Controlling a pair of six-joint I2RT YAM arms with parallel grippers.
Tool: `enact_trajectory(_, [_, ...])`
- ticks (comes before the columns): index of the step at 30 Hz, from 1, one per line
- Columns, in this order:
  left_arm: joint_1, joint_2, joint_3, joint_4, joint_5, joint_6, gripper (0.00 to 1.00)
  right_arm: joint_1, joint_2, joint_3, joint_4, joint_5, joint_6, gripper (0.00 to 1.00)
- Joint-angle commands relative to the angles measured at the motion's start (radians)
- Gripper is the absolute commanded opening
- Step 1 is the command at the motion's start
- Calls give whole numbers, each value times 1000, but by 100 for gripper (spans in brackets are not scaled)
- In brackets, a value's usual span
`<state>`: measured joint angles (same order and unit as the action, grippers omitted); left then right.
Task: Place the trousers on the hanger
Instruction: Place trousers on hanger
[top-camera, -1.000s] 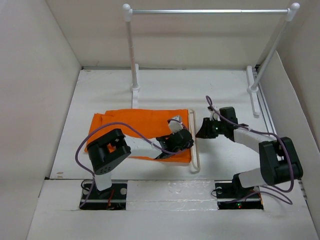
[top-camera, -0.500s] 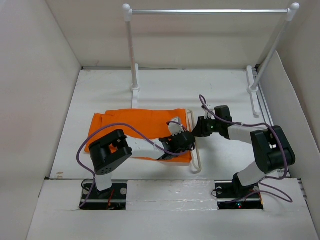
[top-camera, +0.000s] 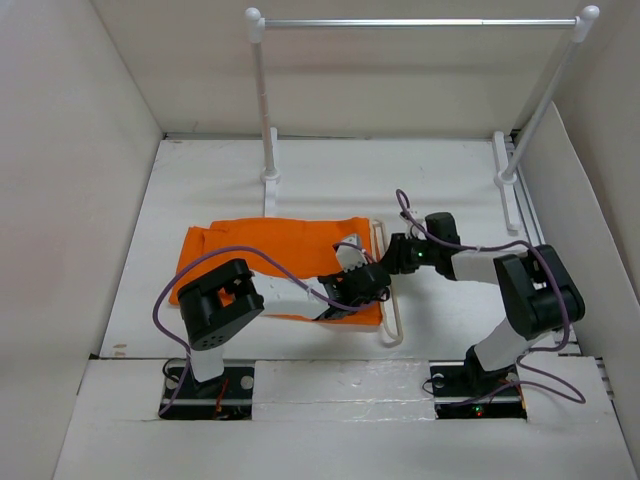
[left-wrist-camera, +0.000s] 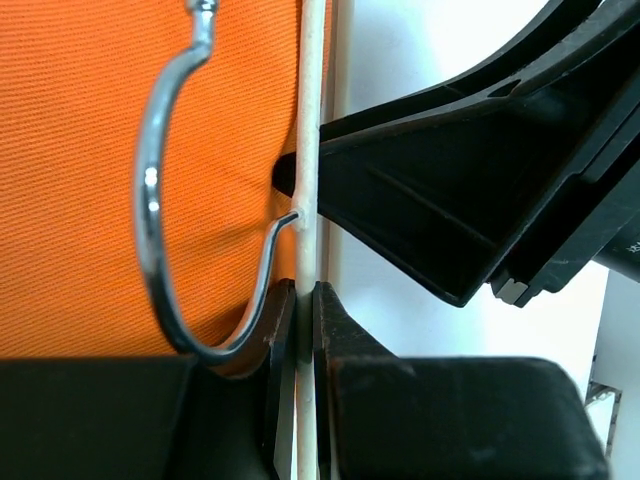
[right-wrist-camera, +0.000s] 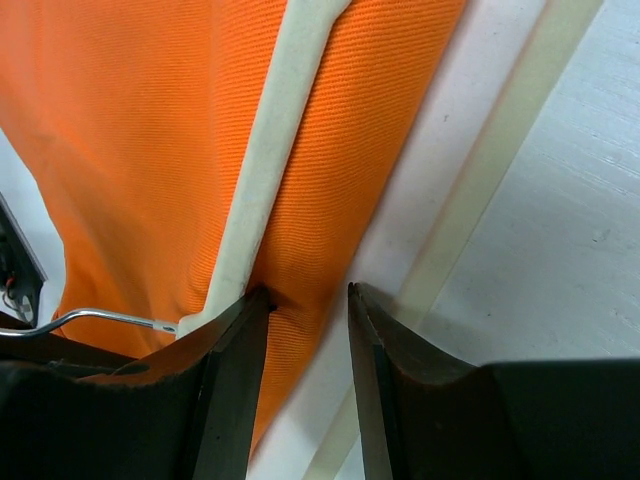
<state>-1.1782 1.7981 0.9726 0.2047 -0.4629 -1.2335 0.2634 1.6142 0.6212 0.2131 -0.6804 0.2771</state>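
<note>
Fingers of the left gripper (left-wrist-camera: 305, 300) are pinched tight on the thin bar of the hanger (left-wrist-camera: 311, 120). The right gripper (right-wrist-camera: 308, 300) sits slightly parted, straddling the edge of the trousers (right-wrist-camera: 130, 130) where a hanger arm crosses the cloth. The trousers lie flat mid-bench (top-camera: 330, 180), toward the left edge. Looks like the threading step. Next, I'd guess, the right fingers need to nip that edge and drag it through.

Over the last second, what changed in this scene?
The right claw swung left to the hanger at the right edge of the trousers, and its jaws stand open there. The left claw stayed clamped on the hanger. The hanger's far end and the trousers' edge beside it shifted slightly left.
</note>
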Motion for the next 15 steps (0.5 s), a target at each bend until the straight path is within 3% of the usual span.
enact_trajectory(1, [-3,-11,12,-50,-22,29,0,31,19,-37,60,-11,8,45])
enact_trajectory(2, [6,-9,11,-42,-20,35,0,31,23,-43,66,-21,10,44])
enact_trajectory(5, [17,-11,9,-39,-17,52,0,40,33,-64,109,-54,31,22])
enact_trajectory(6, [29,-14,6,-37,-17,69,0,40,30,-69,123,-64,39,11])
enact_trajectory(8, [40,-19,6,-39,-17,92,0,11,1,-78,115,-88,36,1])
enact_trajectory(15, [60,-40,18,-76,-16,204,0,-113,-161,-78,-82,-120,-73,0])
